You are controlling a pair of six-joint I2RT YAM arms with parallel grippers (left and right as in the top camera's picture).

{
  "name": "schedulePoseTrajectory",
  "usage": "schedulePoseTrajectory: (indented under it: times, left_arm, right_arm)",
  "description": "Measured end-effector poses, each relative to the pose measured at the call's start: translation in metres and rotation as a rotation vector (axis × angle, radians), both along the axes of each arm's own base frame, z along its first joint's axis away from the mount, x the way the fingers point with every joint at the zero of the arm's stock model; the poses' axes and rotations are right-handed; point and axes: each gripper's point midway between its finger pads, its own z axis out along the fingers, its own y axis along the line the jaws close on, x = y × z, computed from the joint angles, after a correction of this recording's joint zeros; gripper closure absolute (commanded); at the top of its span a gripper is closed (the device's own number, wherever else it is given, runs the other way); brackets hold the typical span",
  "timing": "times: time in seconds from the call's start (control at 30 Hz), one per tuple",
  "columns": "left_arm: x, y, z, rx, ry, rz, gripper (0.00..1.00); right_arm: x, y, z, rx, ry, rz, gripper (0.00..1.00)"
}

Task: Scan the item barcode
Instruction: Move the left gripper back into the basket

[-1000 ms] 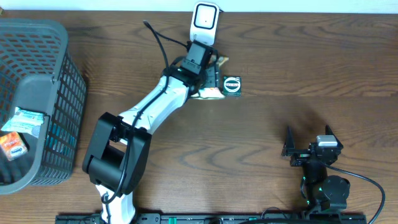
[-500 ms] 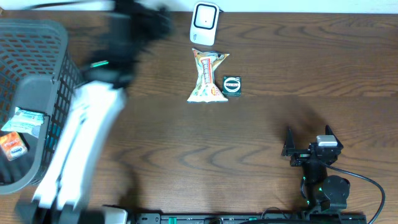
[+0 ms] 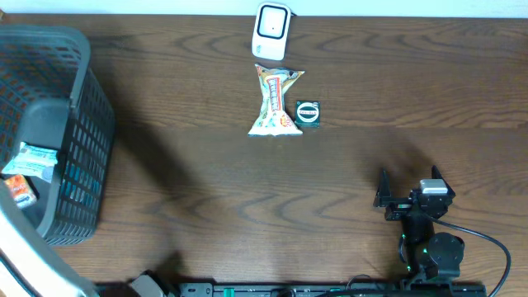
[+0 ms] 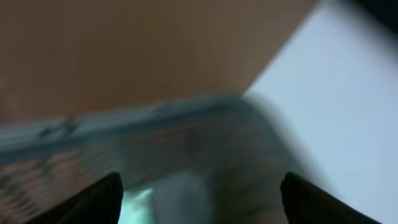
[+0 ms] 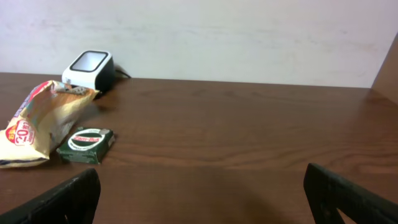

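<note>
The white scanner (image 3: 271, 21) stands at the table's far edge, also in the right wrist view as the scanner (image 5: 90, 66). Just in front of it lies a yellow snack packet (image 3: 276, 101), flat on the wood, with a small green box (image 3: 308, 112) beside it. My left gripper (image 4: 200, 186) is open with nothing between its fingers, above the blurred grey basket (image 4: 186, 130). In the overhead view only a white blur of the left arm (image 3: 33, 256) shows at the front left corner. My right gripper (image 3: 408, 191) rests open at the front right, empty, far from the packet.
The grey mesh basket (image 3: 82, 148) stands at the left edge and holds a pale packet (image 3: 29, 161) and an orange one (image 3: 21, 191). The right wrist view shows the snack packet (image 5: 37, 124) and green box (image 5: 87, 144) to its left, and a white wall behind the table.
The left arm let go of the snack packet by the scanner and swung fast to the left, over the basket and mostly out of the overhead view. The right arm has not moved.
</note>
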Motion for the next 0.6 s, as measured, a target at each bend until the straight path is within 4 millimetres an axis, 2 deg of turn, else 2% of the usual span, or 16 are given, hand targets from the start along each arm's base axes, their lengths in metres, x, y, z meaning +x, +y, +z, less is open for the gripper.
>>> schedulePoseTrajectory:
  times: [0.03,0.07,0.17,0.23,0.33,0.37,0.4,0.43,0.5,0.6]
  left_arm:
    - [-0.002,0.011,-0.027,-0.05,0.069,0.016,0.2]
    - [-0.002,0.016,-0.044,-0.081,0.11,0.02,0.2]
    - [0.009,0.024,-0.101,-0.169,0.255,-0.016,0.19]
    - [0.019,0.022,-0.125,-0.199,0.31,-0.048,0.19]
    - [0.036,0.014,-0.152,-0.23,0.371,-0.099,0.18]
    - [0.04,0.01,-0.159,-0.235,0.388,-0.115,0.12]
    - [0.044,0.007,-0.165,-0.24,0.406,-0.128,0.02]
    - [0.045,0.004,-0.17,-0.247,0.424,-0.133,0.02]
    - [0.042,0.001,-0.183,-0.276,0.46,-0.094,0.02]
    - [0.027,0.004,-0.207,-0.347,0.52,0.024,0.02]
  right_arm:
    - [0.0,0.0,0.0,0.0,0.0,0.0,0.01]
    - [0.0,0.0,0.0,0.0,0.0,0.0,0.01]
    - [0.0,0.0,0.0,0.0,0.0,0.0,0.01]
    - [0.0,0.0,0.0,0.0,0.0,0.0,0.01]
    - [0.0,0.0,0.0,0.0,0.0,0.0,0.01]
    - [0.0,0.0,0.0,0.0,0.0,0.0,0.01]
    - [0.0,0.0,0.0,0.0,0.0,0.0,0.01]
    - [0.0,0.0,0.0,0.0,0.0,0.0,0.01]
    - [0.0,0.0,0.0,0.0,0.0,0.0,0.01]
    - [0.0,0.0,0.0,0.0,0.0,0.0,0.01]
